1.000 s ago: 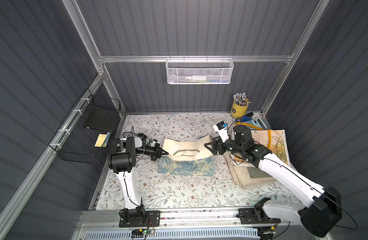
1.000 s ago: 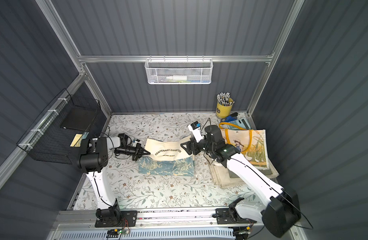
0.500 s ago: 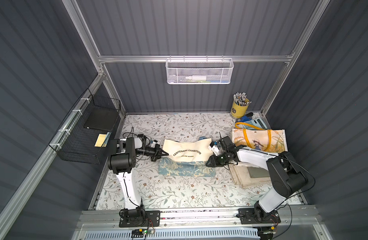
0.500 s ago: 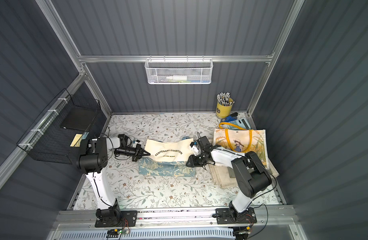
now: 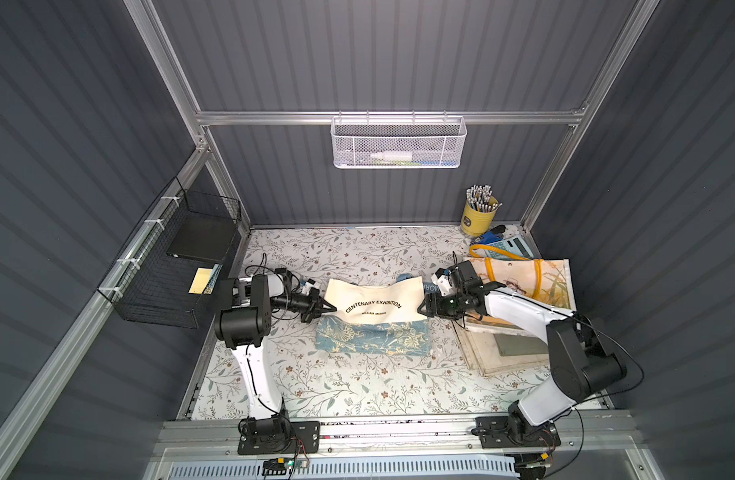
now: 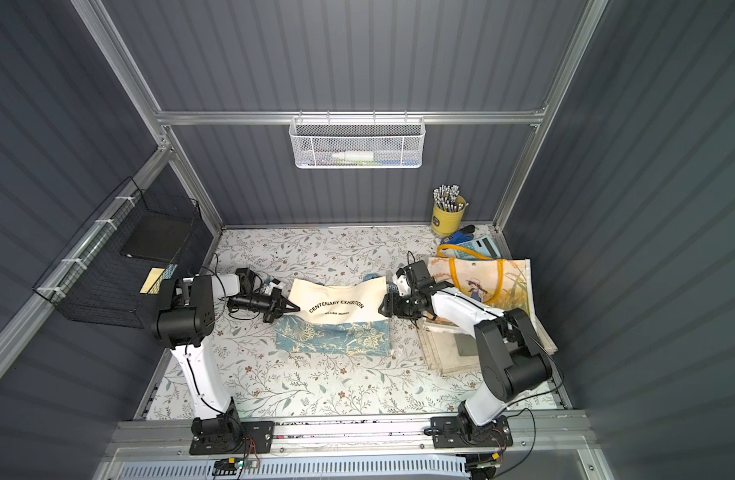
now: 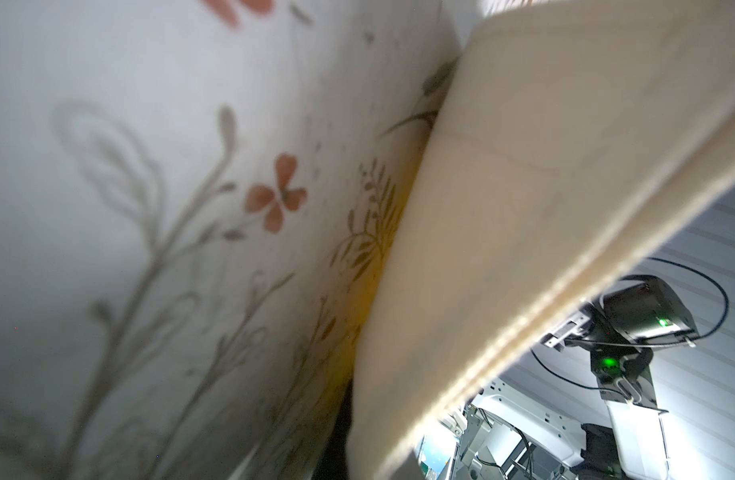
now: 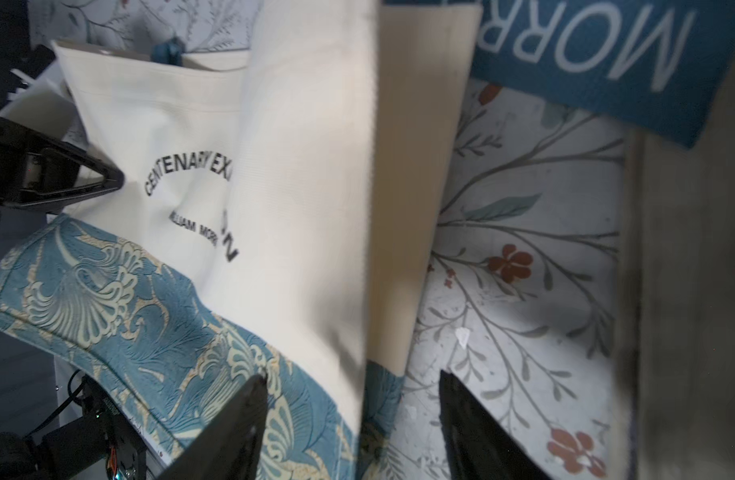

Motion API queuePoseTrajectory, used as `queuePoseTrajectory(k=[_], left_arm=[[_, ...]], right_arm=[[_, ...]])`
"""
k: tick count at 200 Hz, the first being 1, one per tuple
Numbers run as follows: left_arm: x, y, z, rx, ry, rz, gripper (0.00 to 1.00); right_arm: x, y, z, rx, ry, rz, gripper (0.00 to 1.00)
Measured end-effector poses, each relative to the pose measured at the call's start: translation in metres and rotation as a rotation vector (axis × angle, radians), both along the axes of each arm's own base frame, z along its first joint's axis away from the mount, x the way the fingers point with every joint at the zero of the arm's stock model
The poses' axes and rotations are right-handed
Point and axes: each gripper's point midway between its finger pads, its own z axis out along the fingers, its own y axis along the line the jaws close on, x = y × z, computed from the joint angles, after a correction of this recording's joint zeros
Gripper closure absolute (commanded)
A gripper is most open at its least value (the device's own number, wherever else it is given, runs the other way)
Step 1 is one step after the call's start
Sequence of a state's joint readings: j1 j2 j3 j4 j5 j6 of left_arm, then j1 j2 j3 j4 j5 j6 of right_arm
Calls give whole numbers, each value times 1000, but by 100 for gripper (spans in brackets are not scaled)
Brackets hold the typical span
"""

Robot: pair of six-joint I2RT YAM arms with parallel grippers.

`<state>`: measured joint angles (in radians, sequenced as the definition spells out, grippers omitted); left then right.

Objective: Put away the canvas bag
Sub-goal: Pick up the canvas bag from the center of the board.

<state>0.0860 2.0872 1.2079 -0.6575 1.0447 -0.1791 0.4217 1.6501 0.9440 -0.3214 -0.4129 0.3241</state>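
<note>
- The canvas bag (image 5: 374, 309), cream with black lettering and a blue patterned band at its 6 o'clock side, is seen at the middle of the floral table (image 5: 349, 386) in both top views.
- Its 9 o'clock edge is pinched by the left gripper (image 5: 331, 309), whose jaws are pressed together on the fabric.
- The right gripper (image 5: 421, 309) is placed at the bag's 3 o'clock edge.
- In the right wrist view its fingers (image 8: 241, 419) are spread apart. The bag's folded edge is seen between them, not clamped.
- A stack of totes (image 5: 523, 286) is laid just beside the bag at 3 o'clock, partly under the right arm.
- A yellow cup (image 5: 478, 218) of pencils is stood at 1 o'clock.
- A white mesh basket (image 5: 399, 143) is hung at 12 o'clock on the back wall.
- A black wire basket (image 5: 166, 282) is hung at 9 o'clock on the side wall.
</note>
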Motion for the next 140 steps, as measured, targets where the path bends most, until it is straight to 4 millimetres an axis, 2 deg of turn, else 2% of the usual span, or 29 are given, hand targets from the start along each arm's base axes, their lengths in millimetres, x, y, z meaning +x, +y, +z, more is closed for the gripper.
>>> queuePoseTrajectory(k=[21,35,57,63,64,66,82,96,119,140], left_arm=[[0,0,0,1,-1,0,100],[0,0,0,2,0,0,100],[0,0,-1,3,-2,0,100],[0,0,-1,3,-3,1,100],[0,0,-1,3,-3,1,100],[0,0,-1,3,-3,2,100],[1,1,-1,8,-10,5,100],[2,-1,2,11,-22,3,100],[5,-2,10,24,-48,0,100],[8,-8,25,23,-82,-2,100]], right_arm=[[-8,-1,-28,-29,80,6,32],[-4,3,-27,-17,71,15,34],[-1,16,-29,3,64,47,45],[1,20,-30,9,59,59,52],[2,21,-30,9,60,56,57],[2,22,-30,9,62,54,59],[5,27,-35,6,56,68,100],[5,31,-40,17,71,72,100],[5,32,-38,26,74,73,100],[4,28,-23,7,49,64,100]])
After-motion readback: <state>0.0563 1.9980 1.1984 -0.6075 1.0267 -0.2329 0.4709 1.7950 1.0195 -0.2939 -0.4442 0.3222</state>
